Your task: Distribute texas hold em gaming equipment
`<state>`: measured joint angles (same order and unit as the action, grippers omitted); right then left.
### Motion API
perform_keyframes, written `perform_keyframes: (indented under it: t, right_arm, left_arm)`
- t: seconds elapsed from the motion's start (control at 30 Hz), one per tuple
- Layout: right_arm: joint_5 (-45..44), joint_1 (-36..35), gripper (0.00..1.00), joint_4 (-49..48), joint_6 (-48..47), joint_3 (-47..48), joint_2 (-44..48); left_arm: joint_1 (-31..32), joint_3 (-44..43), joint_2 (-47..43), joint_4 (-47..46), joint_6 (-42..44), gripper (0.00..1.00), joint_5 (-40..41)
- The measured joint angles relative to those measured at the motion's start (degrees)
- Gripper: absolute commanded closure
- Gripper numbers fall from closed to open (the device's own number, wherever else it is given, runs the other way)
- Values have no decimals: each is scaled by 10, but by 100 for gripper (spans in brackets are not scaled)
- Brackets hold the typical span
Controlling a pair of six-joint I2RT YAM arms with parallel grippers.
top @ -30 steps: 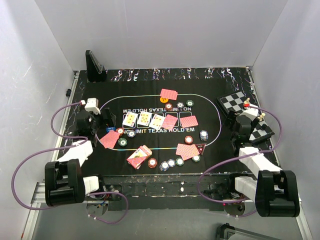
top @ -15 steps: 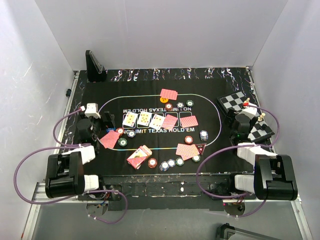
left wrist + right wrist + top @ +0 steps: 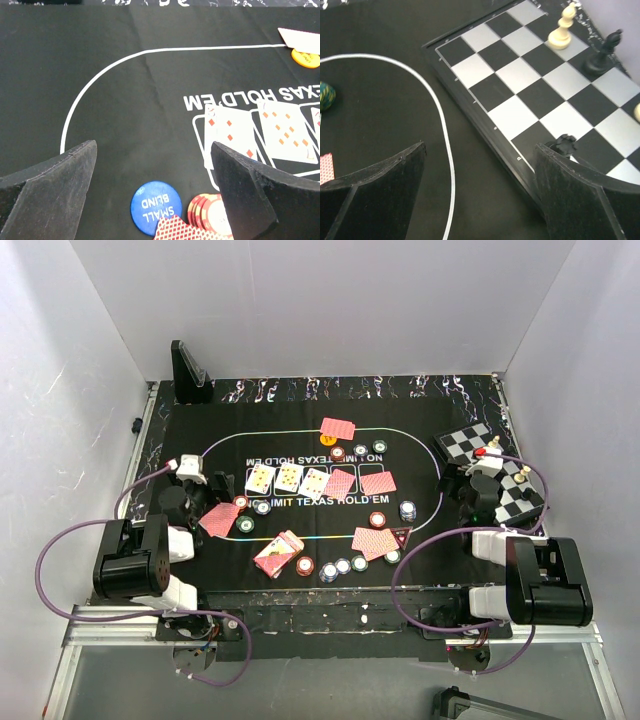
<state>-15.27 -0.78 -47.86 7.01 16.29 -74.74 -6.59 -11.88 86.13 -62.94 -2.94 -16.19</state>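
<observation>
L wrist view: red-backed card (image 3: 179, 231) cut by bottom edge, red chip stack (image 3: 205, 212) partly behind a jaw, orange chip (image 3: 306, 57) clipped at right; R wrist view: green chip (image 3: 325, 96) cut at left edge, black chess piece (image 3: 565, 145) half hidden by jaw.

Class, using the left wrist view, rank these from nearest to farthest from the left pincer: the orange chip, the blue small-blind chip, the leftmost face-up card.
From the open left pincer:
1. Blue small-blind chip: close, straight ahead on the mat.
2. Leftmost face-up card: farther on, to the right.
3. Orange chip: farthest, at the view's upper right.
</observation>
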Motion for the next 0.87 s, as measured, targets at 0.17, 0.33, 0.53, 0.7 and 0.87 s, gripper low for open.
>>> perform_keyframes:
  t: [0.17, 0.33, 0.53, 0.7, 0.87]
  right_arm:
    - [50, 13, 6, -18, -12, -10, -18]
    - [70, 26, 6, -33, -12, -11, -18]
    - [80, 26, 5, -57, -13, -15, -18]
    - [82, 26, 5, -64, -13, -15, -18]
    - [82, 26, 5, -64, -13, -15, -18]
  left_arm:
    - [0, -30, 0, 15, 4, 2, -9]
    - [0, -33, 0, 24, 7, 2, -10]
    - [0, -33, 0, 26, 8, 2, -10]
    - [0, -33, 0, 26, 8, 2, -10]
    - [1, -34, 0, 30, 9, 2, -9]
